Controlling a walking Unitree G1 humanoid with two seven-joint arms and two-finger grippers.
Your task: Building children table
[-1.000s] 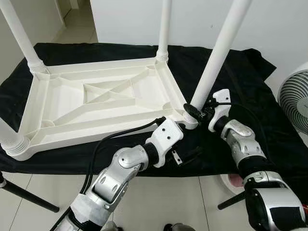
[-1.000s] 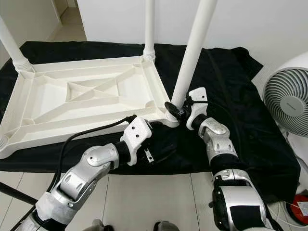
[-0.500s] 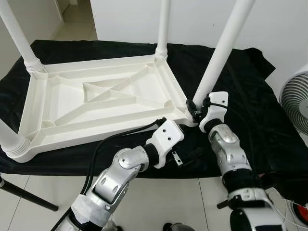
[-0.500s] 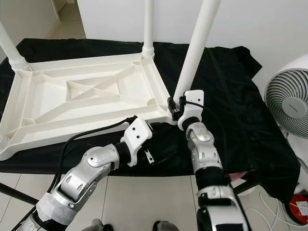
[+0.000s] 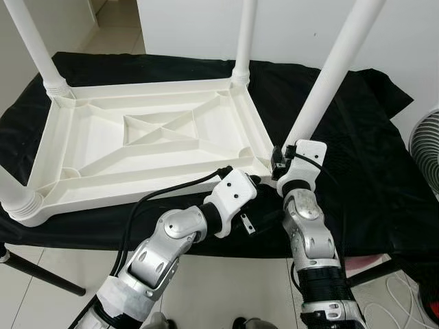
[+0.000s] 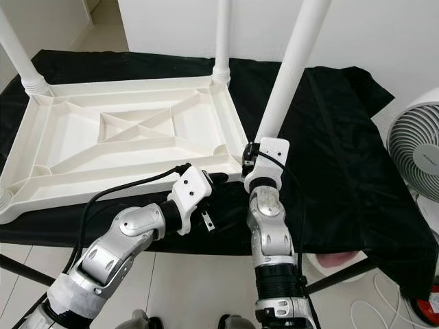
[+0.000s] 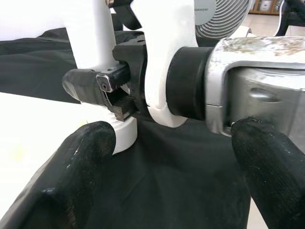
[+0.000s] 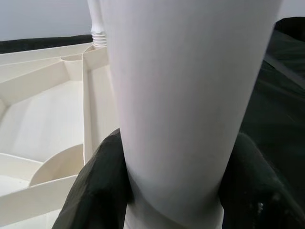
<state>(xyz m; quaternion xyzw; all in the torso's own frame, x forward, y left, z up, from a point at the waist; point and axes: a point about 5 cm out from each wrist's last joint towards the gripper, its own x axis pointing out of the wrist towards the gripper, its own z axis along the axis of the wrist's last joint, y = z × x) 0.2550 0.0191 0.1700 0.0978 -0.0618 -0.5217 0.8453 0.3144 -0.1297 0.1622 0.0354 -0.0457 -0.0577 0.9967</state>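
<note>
On black-draped desk (image 5: 357,171), white tabletop (image 5: 147,147) lay upside down, legs standing in its corners. Right end effector (image 5: 280,164) clamped fourth leg (image 5: 328,75) near its base, likely for twisting home. Left end effector (image 5: 264,184) waited spread wide beside that corner.

Black cloth (image 5: 357,137) draped over the work surface, hanging past its near edge. White fan (image 6: 415,147) off the cloth's right edge, grille facing in. Pale tiled floor (image 5: 226,288) below. Black stand leg (image 5: 41,277) angles across tiles under the near-left corner. White wall (image 6: 384,34) behind.
</note>
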